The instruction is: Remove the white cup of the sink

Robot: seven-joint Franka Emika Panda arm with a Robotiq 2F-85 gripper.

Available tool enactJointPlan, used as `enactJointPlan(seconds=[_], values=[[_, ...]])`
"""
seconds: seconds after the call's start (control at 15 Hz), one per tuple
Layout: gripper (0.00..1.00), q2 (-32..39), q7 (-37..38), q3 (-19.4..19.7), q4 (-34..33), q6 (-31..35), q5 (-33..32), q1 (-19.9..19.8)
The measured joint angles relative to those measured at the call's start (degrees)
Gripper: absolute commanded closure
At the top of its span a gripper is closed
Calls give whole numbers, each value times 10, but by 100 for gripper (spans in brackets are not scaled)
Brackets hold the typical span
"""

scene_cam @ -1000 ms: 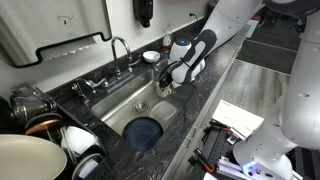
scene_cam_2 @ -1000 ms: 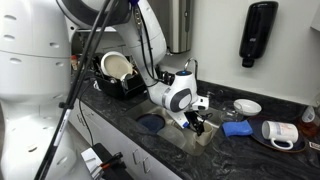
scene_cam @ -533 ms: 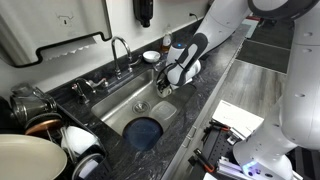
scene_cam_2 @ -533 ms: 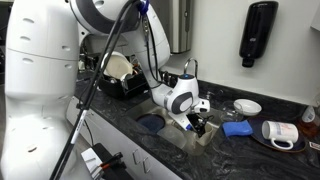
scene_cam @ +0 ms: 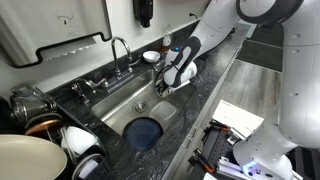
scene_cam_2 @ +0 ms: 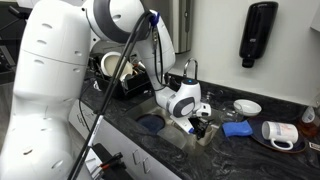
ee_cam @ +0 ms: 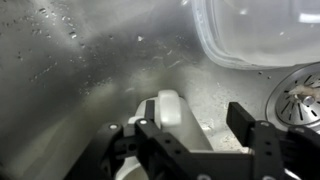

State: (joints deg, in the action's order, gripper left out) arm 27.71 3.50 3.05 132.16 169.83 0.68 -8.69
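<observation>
Down into the sink point(scene_cam: 112, 100) with the gripper point(scene_cam: 165, 86), at the end away from the stacked dishes point(scene_cam: 45, 135). Tucked below the dark speckled counter point(scene_cam: 205, 95) in both exterior views, close against the basin wall, across from the curved faucet point(scene_cam: 120, 47) and well apart from the dark blue round dish point(scene_cam: 145, 132). No clean look at the target from out here, with the gripper point(scene_cam_2: 197, 122) and wrist in front of it.

Over to the wrist view, and there on the wet steel floor of the sink point(ee_cam: 70, 70): the white cup point(ee_cam: 168, 108). Small, off-white, short and round-shouldered, plain and unmarked, brightest along its upper edge. Sitting right between the two dark fingers point(ee_cam: 140, 140), nearer the one on the left of the picture, with open steel showing before the other.

Spread wide at the gripper point(ee_cam: 193, 120), straddling the cup and clamped on nothing. Possibly brushing it on the near side, but too murky to call.

Just beyond the cup, a clear rectangular plastic container. At the right edge, the round drain point(ee_cam: 300, 95).
</observation>
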Motion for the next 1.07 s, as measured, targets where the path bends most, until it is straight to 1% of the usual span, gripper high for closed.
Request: enactJointPlan(seconds=[0.2,0.4,0.47,0.6,0.8,0.93,1.07], values=[[77,3,-16,-11,-3,-2,6,-16],[99,3,-20,-12,-7,-7,6,-20],[100,3,-20,-11,-8,-10,6,-20],[96,3,-20,-10,-11,-14,6,-20],[96,3,-20,-5,-17,-22,5,-15],[96,2,-20,7,-18,-26,-1,-3],[96,-3,-16,29,-18,-36,-18,21]])
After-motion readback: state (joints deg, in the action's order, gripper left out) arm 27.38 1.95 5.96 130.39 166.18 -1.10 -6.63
